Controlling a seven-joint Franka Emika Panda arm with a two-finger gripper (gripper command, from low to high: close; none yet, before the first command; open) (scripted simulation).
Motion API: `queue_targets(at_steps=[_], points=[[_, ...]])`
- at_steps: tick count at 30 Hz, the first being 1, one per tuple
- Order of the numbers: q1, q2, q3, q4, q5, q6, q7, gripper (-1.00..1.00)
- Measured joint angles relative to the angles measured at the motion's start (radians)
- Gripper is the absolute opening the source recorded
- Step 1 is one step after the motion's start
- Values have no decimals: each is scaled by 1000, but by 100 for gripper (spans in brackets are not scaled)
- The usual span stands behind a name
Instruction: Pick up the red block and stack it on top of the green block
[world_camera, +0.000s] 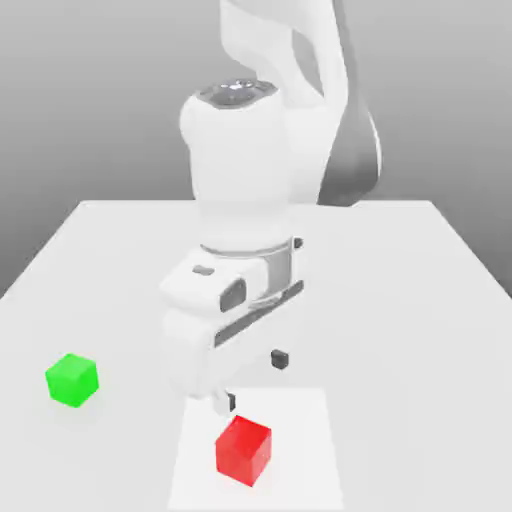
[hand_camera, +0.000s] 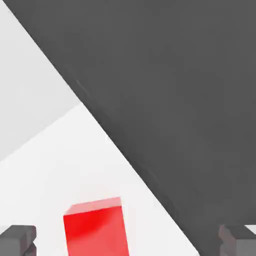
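Note:
The red block (world_camera: 244, 450) lies on the white table (world_camera: 400, 280) near its front edge, on a paler square patch. My gripper (world_camera: 254, 380) hangs a little above and just behind it, fingers spread wide and holding nothing. In the hand view the red block (hand_camera: 97, 230) appears between my two dark fingertips (hand_camera: 17, 241), nearer to one of them, and the gripper (hand_camera: 127, 244) is open. The green block (world_camera: 72, 379) rests on the table well off toward the exterior view's left, apart from both the red block and the gripper.
The arm's white body (world_camera: 245, 200) rises over the middle of the table. In the hand view the table's edge runs diagonally, with dark floor (hand_camera: 190, 100) beyond it, close to the red block.

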Motion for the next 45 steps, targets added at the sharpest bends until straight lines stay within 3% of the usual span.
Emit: queue_targets(at_steps=[6, 7, 14, 20, 32, 37, 44, 45], points=[[-73, 211, 91, 16, 89, 162, -114, 0], [-82, 234, 103, 19, 103, 181, -125, -100], [-82, 232, 103, 19, 102, 177, -124, -100], [-52, 44, 29, -14, -20, 27, -37, -100], [-492, -161, -215, -123, -174, -56, 5, -100], [-501, -109, -221, -127, -99, -4, -56, -100], [-530, 40, -156, -121, 92, 119, -193, -100], [-537, 60, -144, -120, 118, 135, -211, 100]])
